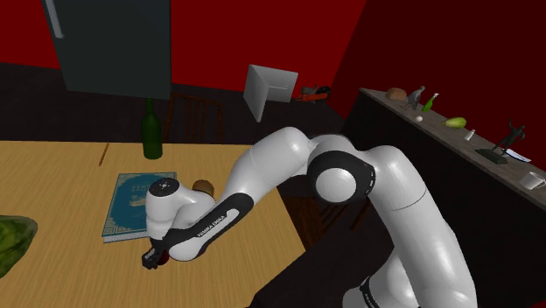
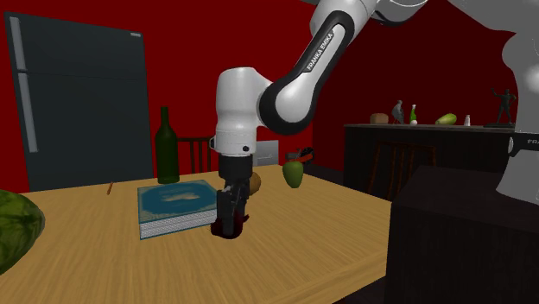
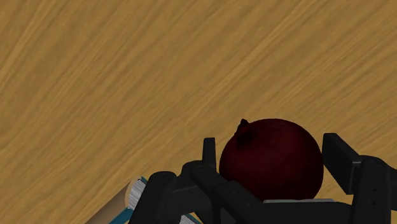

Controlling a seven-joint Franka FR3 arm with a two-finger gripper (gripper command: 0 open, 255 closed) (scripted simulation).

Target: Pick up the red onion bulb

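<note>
Red onion bulb (image 3: 270, 162): dark maroon, almost black-red where shaded. Round, smooth-skinned, whole. Small pointed tip sticks out near its top, off to one side, so the bulb sits a bit tilted, not straight upright. It lies on the light wood-grain worktop (image 3: 127, 76), right at my gripper (image 3: 272, 153), v. close to my wrist cam. The corner of a blue-covered book (image 3: 135, 191) is near it; can't tell if they touch.
</note>
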